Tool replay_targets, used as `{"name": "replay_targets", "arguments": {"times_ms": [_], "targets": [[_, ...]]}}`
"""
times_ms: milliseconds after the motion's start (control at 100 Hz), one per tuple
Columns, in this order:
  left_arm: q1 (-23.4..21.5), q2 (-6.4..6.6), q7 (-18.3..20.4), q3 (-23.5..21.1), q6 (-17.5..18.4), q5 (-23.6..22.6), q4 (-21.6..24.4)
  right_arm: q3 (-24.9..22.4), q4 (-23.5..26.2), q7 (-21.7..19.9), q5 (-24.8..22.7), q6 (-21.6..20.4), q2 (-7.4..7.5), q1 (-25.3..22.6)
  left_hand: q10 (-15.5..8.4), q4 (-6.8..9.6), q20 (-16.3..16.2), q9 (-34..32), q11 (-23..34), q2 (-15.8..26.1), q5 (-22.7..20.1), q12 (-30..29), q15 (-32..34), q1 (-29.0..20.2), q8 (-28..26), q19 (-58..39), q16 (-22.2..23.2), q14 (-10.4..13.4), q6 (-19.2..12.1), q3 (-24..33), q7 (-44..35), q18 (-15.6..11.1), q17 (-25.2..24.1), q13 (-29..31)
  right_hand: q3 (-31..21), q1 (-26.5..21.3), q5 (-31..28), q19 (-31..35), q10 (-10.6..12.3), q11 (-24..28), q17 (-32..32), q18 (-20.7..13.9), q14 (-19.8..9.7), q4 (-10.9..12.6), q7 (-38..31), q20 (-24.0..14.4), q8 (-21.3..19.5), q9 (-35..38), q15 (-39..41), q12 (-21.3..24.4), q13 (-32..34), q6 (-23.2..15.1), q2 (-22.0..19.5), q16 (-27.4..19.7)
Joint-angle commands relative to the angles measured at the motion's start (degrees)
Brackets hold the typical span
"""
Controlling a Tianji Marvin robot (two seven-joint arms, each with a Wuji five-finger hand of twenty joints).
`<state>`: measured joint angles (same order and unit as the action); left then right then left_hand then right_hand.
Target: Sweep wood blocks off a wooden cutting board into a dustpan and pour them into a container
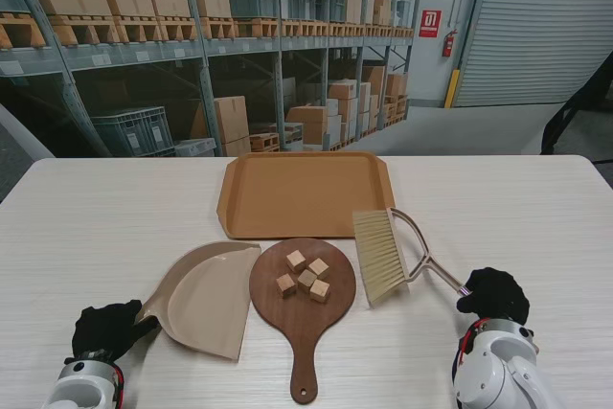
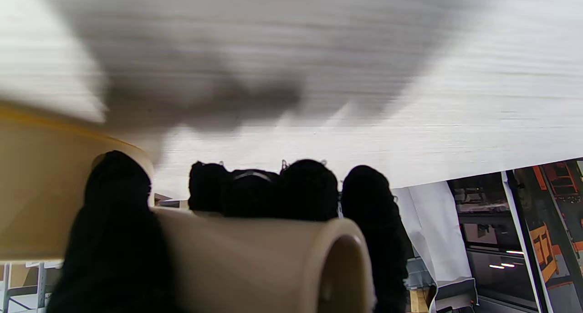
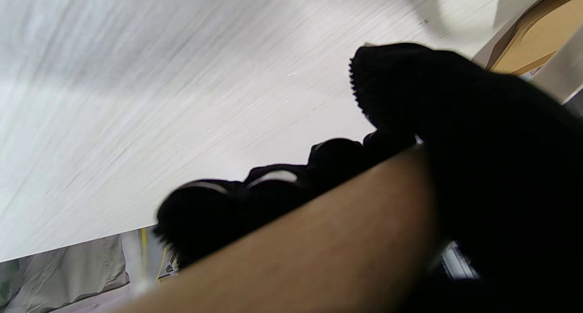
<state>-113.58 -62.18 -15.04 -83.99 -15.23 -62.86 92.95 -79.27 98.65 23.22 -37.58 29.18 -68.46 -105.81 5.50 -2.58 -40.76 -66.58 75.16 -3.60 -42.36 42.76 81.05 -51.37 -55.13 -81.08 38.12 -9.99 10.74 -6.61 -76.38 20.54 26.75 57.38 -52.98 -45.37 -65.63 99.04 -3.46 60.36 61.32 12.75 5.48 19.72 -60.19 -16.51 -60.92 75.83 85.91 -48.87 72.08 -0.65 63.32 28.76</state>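
The left hand [image 1: 107, 329], in a black glove, sits near the table's [image 1: 115, 227] near left corner with its fingers [image 2: 309, 190] wrapped around the beige handle of the dustpan [image 1: 206, 296]; in the left wrist view the thumb lies on one side of the handle and the other fingers curl over the far side. The dustpan's mouth opens toward the round cutting board [image 1: 303, 294], its edge touching the board's left rim. Five wood blocks [image 1: 306, 275] are clustered on the board near its far side. The right hand [image 1: 493, 294], near the table's near right edge, is clamped on the brown handle of the brush [image 1: 383, 254], fingers [image 3: 218, 208] curled round it, thumb over the top. The bristles hover just right of the board. The tan tray [image 1: 306, 196] lies beyond the board, toward the table's far edge.
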Motion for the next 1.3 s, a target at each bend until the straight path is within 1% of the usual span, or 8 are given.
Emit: {"name": "replay_targets", "arguments": {"times_ms": [0, 210, 450, 840, 1290], "targets": [[-0.34, -0.18, 1.21, 0.2, -0.26, -0.05, -0.64, 0.79, -0.17, -0.92, 0.48, 0.51, -0.3, 0.19, -8.79, 1.94, -1.47, -5.21, 6.52, 10.3, -4.35, 2.07, 1.16, -7.62, 0.21, -3.13, -0.66, 8.17, 1.02, 5.26, -3.14, 0.25, 0.02, 4.73, -36.97, -12.03, -10.38, 11.28, -2.4, 0.99, 3.34, -6.54, -4.38, 1.37, -12.58, -0.11, -2.37, 4.8, 5.9, -1.44, 2.06, -11.98, -2.13, 1.58], [-0.24, -0.13, 1.46, 0.32, 0.14, 0.03, -0.72, 3.04, -1.01, -0.96, 2.26, 2.13, -0.7, 1.76, -8.83, 1.98, -1.46, -5.18, 6.5, 10.27, -4.37, 2.13, 1.16, -7.68, 0.21, -3.1, -0.67, 8.18, 1.05, 5.28, -3.14, 0.21, -0.02, 4.71, -36.97, -12.02, -10.37, 11.41, -2.47, 1.02, 3.33, -6.75, -4.52, 1.54, -12.61, -0.07, -2.32, 4.78, 6.0, -1.51, 2.05, -11.98, -2.08, 1.56], [-0.15, -0.12, 1.65, 0.45, 0.3, 0.2, -0.79, 4.89, -0.94, -1.02, 3.87, 2.92, -1.03, 2.73, -8.87, 2.0, -1.46, -5.09, 6.48, 10.22, -4.27, 2.2, 1.16, -7.68, 0.23, -3.09, -0.68, 8.2, 0.99, 5.3, -3.08, 0.21, -0.04, 4.69, -36.97, -12.08, -10.37, 11.47, -2.5, 1.07, 3.32, -6.79, -4.39, 1.52, -12.61, 0.01, -2.29, 4.79, 5.97, -1.52, 2.03, -11.87, -1.93, 1.46], [-0.08, -0.17, 1.56, 0.6, 0.21, 0.65, -0.95, 5.37, 1.34, -1.73, 3.97, 2.24, -0.8, 1.2, -8.87, 2.0, -1.46, -5.1, 6.46, 10.25, -4.29, 2.26, 1.15, -7.71, 0.23, -3.05, -0.69, 8.2, 1.05, 5.3, -3.08, 0.21, -0.08, 4.63, -36.97, -12.14, -10.36, 11.57, -2.6, 1.09, 3.32, -6.84, -4.44, 1.66, -12.6, 0.11, -2.26, 4.74, 6.08, -1.51, 2.04, -11.81, -1.71, 1.45], [-0.13, -0.2, 1.18, 0.74, 0.09, 0.67, -1.2, 6.52, 0.56, -3.54, 4.22, 2.18, -0.37, 0.37, -8.59, 2.01, -1.35, -4.5, 6.39, 10.26, -3.87, 2.39, 0.95, -7.7, 0.26, -2.62, -0.62, 8.09, 1.03, 5.29, -2.85, 0.13, -0.68, 3.83, -36.97, -12.02, -10.36, 11.6, -2.54, 1.14, 3.34, -6.77, -4.58, 1.77, -12.61, 0.17, -2.29, 4.74, 6.0, -1.41, 2.03, -11.93, -1.98, 1.42]]}}
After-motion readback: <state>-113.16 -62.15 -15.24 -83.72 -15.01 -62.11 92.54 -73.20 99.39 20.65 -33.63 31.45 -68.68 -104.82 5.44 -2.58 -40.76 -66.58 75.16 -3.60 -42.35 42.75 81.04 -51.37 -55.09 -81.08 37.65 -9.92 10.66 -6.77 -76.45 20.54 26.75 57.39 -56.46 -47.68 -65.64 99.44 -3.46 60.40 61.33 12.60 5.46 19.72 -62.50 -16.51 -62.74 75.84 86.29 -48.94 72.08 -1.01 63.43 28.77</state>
